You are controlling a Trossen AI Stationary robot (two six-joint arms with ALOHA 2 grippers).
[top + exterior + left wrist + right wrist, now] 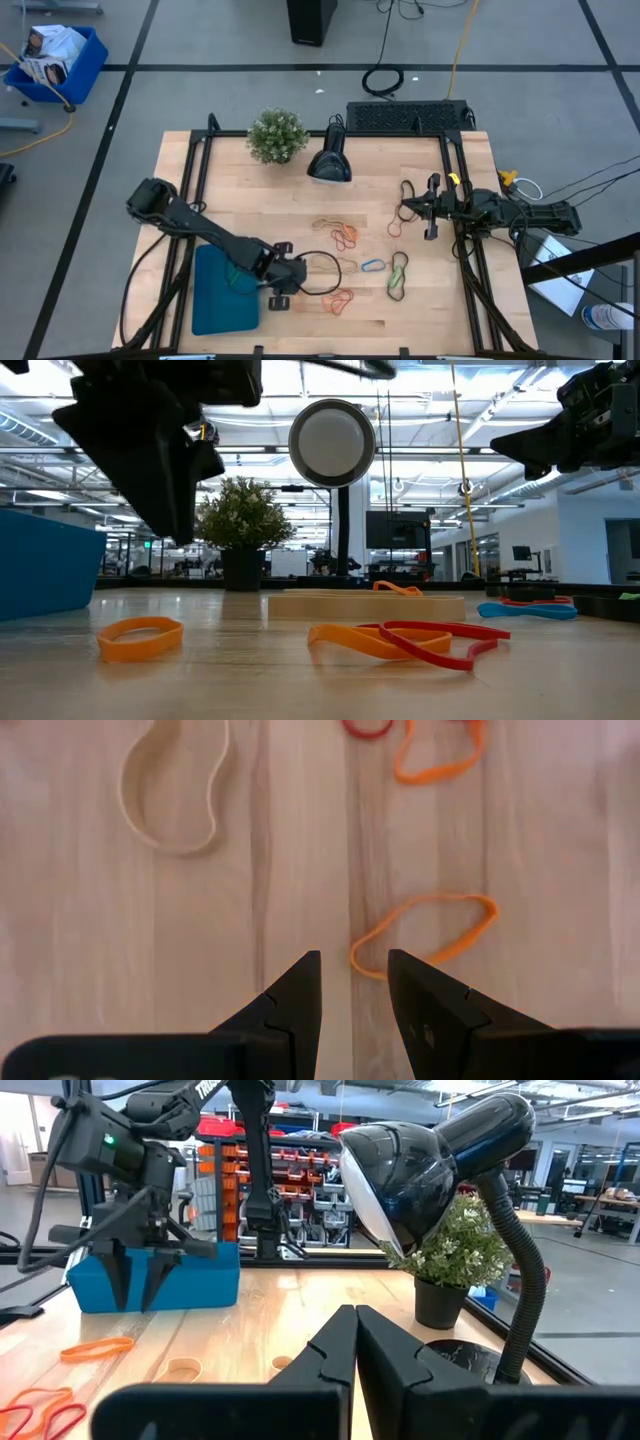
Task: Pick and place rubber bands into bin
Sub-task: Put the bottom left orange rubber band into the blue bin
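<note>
Left pincer [354,982] gapes over an orange band [425,932], seen wrist-side.

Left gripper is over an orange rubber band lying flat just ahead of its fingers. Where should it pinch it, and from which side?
Come straight down with the left gripper on the orange rubber band. Pinch its near end, the narrow curve in line with the open finger gap; the loop lies flat on bare wood, apart from other bands.
</note>
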